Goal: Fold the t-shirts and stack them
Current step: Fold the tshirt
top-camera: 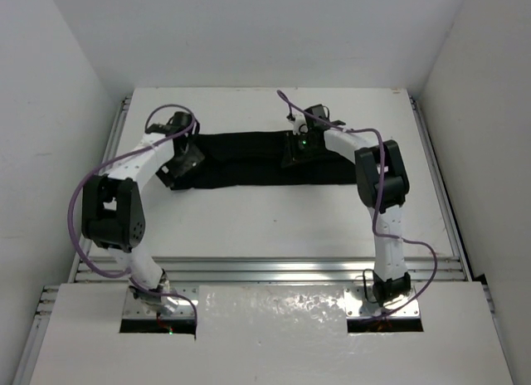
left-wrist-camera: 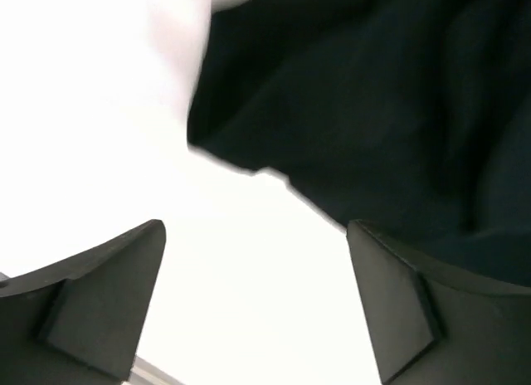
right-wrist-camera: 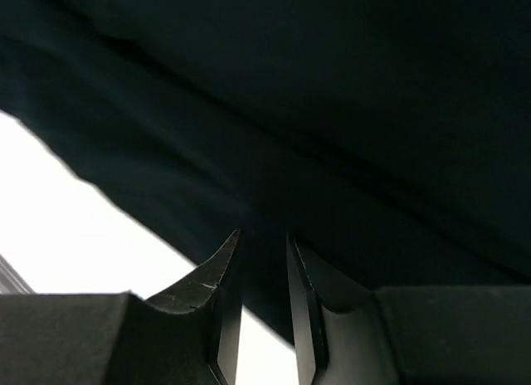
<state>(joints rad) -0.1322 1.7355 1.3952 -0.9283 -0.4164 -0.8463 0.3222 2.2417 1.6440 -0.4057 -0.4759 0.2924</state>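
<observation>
The black t-shirt (top-camera: 241,159) lay on the white table (top-camera: 265,223) as a long, narrow band running left to right across the far half of the surface. Its long edges were roughly parallel to the near edge of the table.

Left arm: the left gripper (left-wrist-camera: 255,236) was positioned at the left end of the band. Its claw was spread wide, with nothing between the fingers (left-wrist-camera: 99,306). In the left wrist view, bare table filled the gap between them, and the dark edge of the cloth occupied the upper right of that view, reaching down behind the right-hand finger.

Right arm: the right gripper (right-wrist-camera: 264,240) was positioned over the band, right of its centre. Its fingertips (right-wrist-camera: 217,273) stood close together with only a narrow slit between them. The right wrist view showed black cloth across nearly the whole field, with shallow folds running diagonally, and a wedge of white table at the lower left. Whether any cloth was pinched in the slit could not be determined from the views
</observation>
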